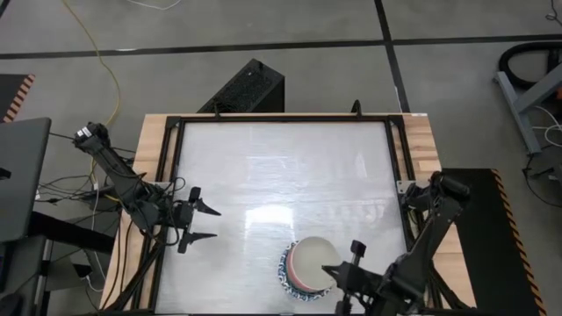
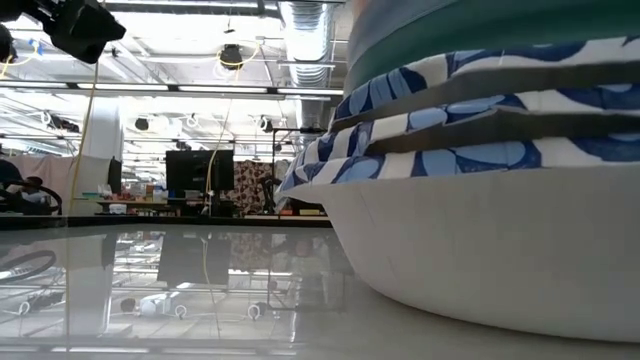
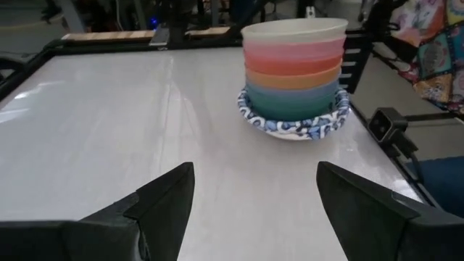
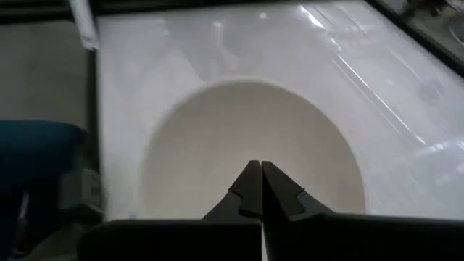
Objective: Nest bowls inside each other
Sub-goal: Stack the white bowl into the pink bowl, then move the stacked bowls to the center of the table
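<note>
One nested stack of bowls (image 1: 307,268) stands near the table's front edge, right of the middle. The bottom bowl rests on the table. In the left wrist view the cream bowl (image 3: 293,30) is on top, with pink, red, orange and green bowls under it, and blue-patterned rims (image 3: 290,125) at the bottom. The low view shows the stack (image 2: 480,200) close up. My right gripper (image 4: 255,168) is shut and hangs over the cream bowl's hollow (image 4: 246,145), coming from the table's right. My left gripper (image 1: 216,224) stands open at the left side, pointing at the stack, nothing between its fingers (image 3: 170,196).
The white tabletop (image 1: 281,175) stretches free to the left of and beyond the stack. A black frame (image 1: 176,158) and wooden edges border it. A black box (image 1: 250,88) sits behind the far edge. A small camera (image 3: 388,123) stands at the front edge beside the stack.
</note>
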